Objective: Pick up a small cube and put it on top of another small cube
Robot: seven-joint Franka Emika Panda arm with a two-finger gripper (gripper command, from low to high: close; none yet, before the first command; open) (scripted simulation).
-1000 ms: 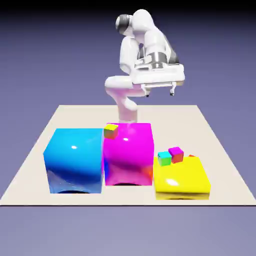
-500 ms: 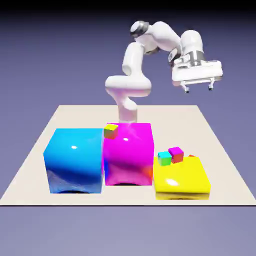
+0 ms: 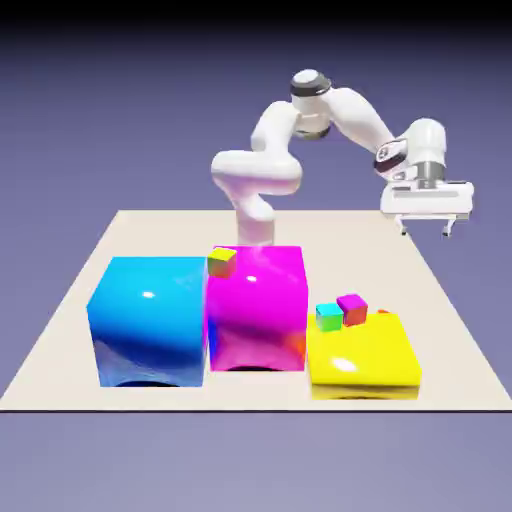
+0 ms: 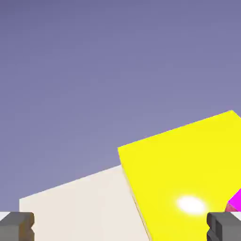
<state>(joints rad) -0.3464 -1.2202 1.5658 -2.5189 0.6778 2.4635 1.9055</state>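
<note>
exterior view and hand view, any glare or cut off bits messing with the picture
Exterior view: white highlights on the blue block, magenta block and yellow block; backdrop darkens to black at the top. Hand view: blown-out white spot on the yellow block; magenta-topped cube cropped at the right edge.

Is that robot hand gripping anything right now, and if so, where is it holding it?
Nothing is held: the pincer is open, with no object between its tips, and hangs in the air above the table.

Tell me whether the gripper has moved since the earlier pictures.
Yes: the gripper has moved toward the exterior view's right and lower, farther from the robot's base.
</note>
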